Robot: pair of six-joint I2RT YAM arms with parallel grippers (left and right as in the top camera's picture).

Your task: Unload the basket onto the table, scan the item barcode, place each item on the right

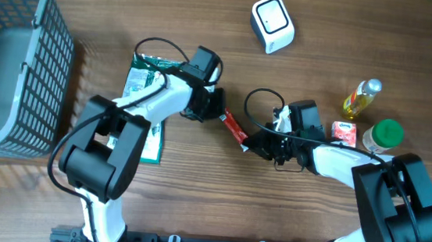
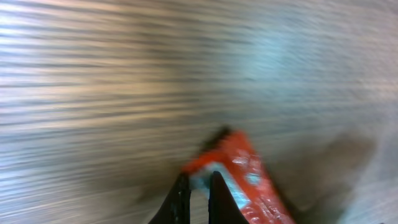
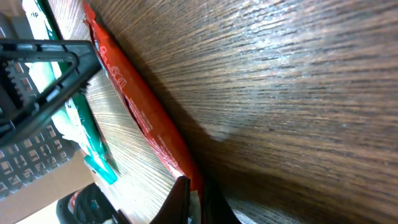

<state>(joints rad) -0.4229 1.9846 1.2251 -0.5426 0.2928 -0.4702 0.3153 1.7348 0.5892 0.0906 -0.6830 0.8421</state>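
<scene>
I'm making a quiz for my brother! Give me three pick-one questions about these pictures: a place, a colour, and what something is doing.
1. Where is the white scanner?
A) between the two arms
B) on the table, beyond both arms
C) held in the air

2. What colour is the packet between the arms?
A) blue
B) red
C) white

3. What are the right fingers doing?
A) spread wide
B) shut on the packet
C) resting on the scanner

1 B: it sits alone near the top of the overhead view.
2 B: red in every view.
3 B: they pinch its end, while the left fingers are shut beside the other.
</scene>
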